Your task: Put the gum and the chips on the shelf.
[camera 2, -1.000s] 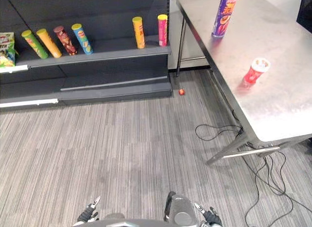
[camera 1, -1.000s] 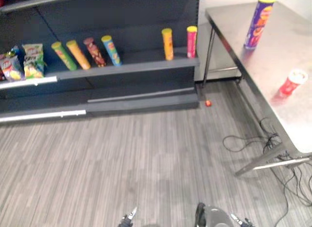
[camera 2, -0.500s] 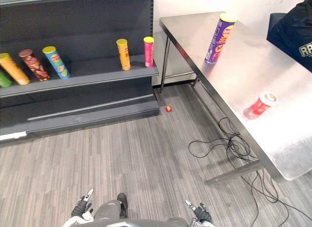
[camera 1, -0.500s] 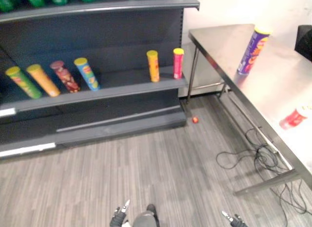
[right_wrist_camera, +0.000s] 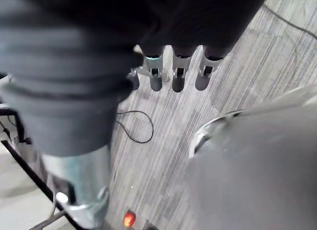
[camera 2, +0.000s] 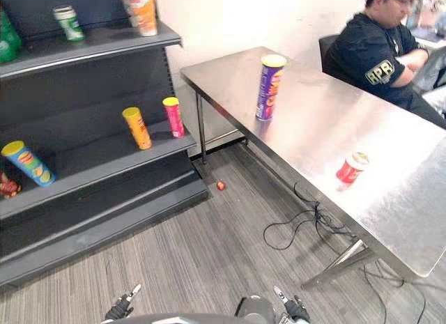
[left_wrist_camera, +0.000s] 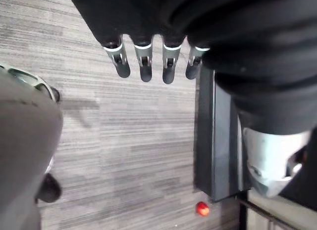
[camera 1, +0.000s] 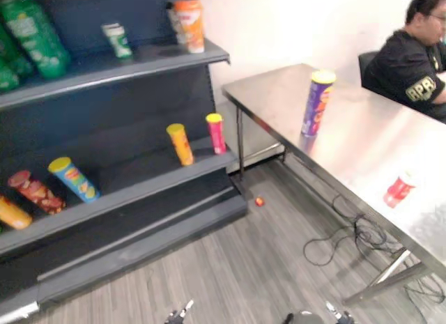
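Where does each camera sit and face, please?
Left eye view: head, down at shelf and table; left hand, right hand at bottom.
Right eye view: beside it, same scene.
Left wrist view: along open left hand, at floor.
Right wrist view: along open right hand, at floor.
Eye views and left wrist share the red ball.

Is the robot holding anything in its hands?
No, nothing. The left hand and right hand both hang with straight fingers above the floor. The chips can and the red gum tub sit on the table.
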Tool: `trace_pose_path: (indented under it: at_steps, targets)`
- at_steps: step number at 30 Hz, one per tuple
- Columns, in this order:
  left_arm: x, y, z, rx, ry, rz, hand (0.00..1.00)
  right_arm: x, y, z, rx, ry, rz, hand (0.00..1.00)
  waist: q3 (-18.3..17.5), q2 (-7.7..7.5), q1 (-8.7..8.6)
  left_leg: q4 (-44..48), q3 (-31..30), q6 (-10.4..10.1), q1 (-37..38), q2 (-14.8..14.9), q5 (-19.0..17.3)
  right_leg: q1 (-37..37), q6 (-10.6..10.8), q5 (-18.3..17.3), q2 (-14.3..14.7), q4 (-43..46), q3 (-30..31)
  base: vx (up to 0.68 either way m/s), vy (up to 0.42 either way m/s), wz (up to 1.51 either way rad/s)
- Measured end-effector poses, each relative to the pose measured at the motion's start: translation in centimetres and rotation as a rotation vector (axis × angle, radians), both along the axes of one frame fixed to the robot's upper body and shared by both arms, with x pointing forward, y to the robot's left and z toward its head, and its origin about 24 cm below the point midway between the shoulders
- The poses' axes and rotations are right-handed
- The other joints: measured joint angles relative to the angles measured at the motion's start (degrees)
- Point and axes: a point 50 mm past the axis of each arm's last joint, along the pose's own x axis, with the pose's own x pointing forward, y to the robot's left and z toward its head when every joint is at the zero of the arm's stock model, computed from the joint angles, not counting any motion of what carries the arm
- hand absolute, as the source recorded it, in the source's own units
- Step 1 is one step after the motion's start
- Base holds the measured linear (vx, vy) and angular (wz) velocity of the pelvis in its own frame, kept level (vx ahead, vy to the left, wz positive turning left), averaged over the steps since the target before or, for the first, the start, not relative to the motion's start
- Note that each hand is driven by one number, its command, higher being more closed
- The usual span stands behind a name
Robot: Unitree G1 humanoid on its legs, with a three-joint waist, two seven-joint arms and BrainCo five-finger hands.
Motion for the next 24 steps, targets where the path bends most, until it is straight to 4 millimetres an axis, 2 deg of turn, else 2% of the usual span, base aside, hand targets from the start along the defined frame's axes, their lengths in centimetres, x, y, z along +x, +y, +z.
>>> trace_pose_path:
  at_steps: [2, 3, 7, 10, 14, 16, 18, 19, 20, 21, 22, 24]
  targets:
    - [0.0, -1.0, -0.2, -0.029, 0.011, -0.023, 0.0, 1.0, -0.5, 0.3, -0.012, -0.024, -0.001, 0.0, 1.5, 2.25, -0.36, -3.0, 0.3, -0.7, 1.3, 0.7, -0.3, 0.6, 0.5, 0.7, 3.3, -4.0, 0.5, 0.13, -0.085, -0.64]
    - [-0.1, -1.1, -0.2, -0.038, 0.009, -0.019, 0.0, 0.8, -0.7, 0.3, -0.014, -0.017, -0.004, 0.0, 1.6, 2.4, -0.27, -4.1, 0.1, -0.8, 1.7, 1.2, -0.3, 0.6, 0.3, 0.8, 4.1, -4.6, 0.5, 0.07, -0.037, -0.3]
    - [-0.3, -0.3, -0.1, -0.035, -0.007, 0.07, 0.0, 0.0, -0.1, 0.0, -0.009, 0.014, 0.026, 0.0, 2.2, 0.31, 0.05, -3.2, 0.0, -3.5, 2.6, 2.2, 1.5, 3.4, 0.4, 0.8, 4.6, -7.3, -0.8, 0.03, -0.033, 0.13]
    - [-0.6, -0.1, -0.1, -0.029, -0.002, 0.078, 0.0, -0.4, -0.1, -0.1, -0.006, 0.024, 0.024, 0.0, 1.7, 0.19, -0.2, -2.5, -1.4, -3.9, 1.8, 2.5, 2.0, 5.1, 1.8, 1.3, 4.8, -10.9, -2.2, -0.02, 0.041, 0.26]
    - [-0.5, 0.0, 0.0, -0.02, 0.001, 0.055, 0.0, -0.5, -0.2, -0.1, -0.007, 0.027, 0.022, 0.0, 1.5, 0.25, -0.24, 0.3, -1.4, -3.9, -0.3, 2.1, 2.0, 4.5, 1.8, 1.3, 3.8, -11.4, -2.3, 0.04, 0.047, 0.03]
    - [-0.4, 0.1, 0.0, -0.017, 0.001, 0.048, 0.0, -0.5, -0.2, -0.1, -0.006, 0.028, 0.019, 0.0, 1.4, 0.14, -0.31, 4.9, -1.2, -3.9, -1.9, 2.0, 2.0, 4.6, 1.5, 1.1, 3.4, -11.3, -1.4, 0.1, -0.019, -0.27]
    - [-0.3, 0.3, 0.0, -0.01, -0.006, 0.049, 0.0, -0.6, -0.3, -0.1, -0.006, 0.03, 0.028, 0.0, 1.4, 0.13, -0.31, 18.7, -1.2, -3.9, -7.0, 3.9, 2.0, 5.4, 1.1, 1.0, 3.7, -12.1, 1.1, 0.14, -0.076, -0.54]
    - [-0.2, 0.0, 0.0, -0.017, -0.009, 0.056, 0.0, -0.7, -0.7, 0.0, -0.012, 0.028, 0.026, 0.0, 1.8, 1.05, -0.39, 29.8, -1.5, -4.8, -10.8, 7.2, 3.3, 6.7, 0.6, 1.0, 5.2, -12.8, 3.0, 0.13, -0.046, -0.79]
    - [-0.5, -0.2, -0.1, -0.026, -0.003, 0.073, 0.0, -0.9, -0.8, 0.0, -0.011, 0.03, 0.017, 0.0, 2.0, 1.59, -0.26, 37.8, -1.7, -4.5, -13.5, 9.2, 6.5, 7.6, 0.3, 0.9, 6.5, -12.9, 4.8, 0.2, -0.017, -1.25]
    - [-0.9, -0.2, -0.1, -0.033, 0.001, 0.099, 0.0, -1.1, -0.7, -0.1, -0.011, 0.035, 0.023, 0.0, 2.0, 1.79, 0.1, 46.2, -3.8, -3.9, -16.8, 10.4, 11.7, 9.1, -0.8, 0.1, 7.2, -13.0, 8.1, 0.25, 0.044, -1.43]
    - [-1.0, -0.3, -0.1, -0.035, 0.003, 0.108, 0.0, -1.1, -0.7, -0.1, -0.013, 0.036, 0.021, 0.0, 2.0, 1.8, 0.33, 49.7, -5.9, -3.2, -19.0, 10.0, 8.2, 9.9, -1.2, -0.1, 7.3, -12.9, 10.7, 0.26, 0.057, -1.36]
    - [-1.1, -0.1, -0.1, -0.032, 0.0, 0.109, 0.0, -1.5, -0.5, -0.2, -0.01, 0.046, 0.012, 0.0, 2.2, 1.51, 0.21, 50.0, -7.1, -2.8, -22.6, 9.1, 2.2, 11.2, -1.2, -0.2, 7.1, -13.7, 15.3, 0.24, 0.066, -1.28]
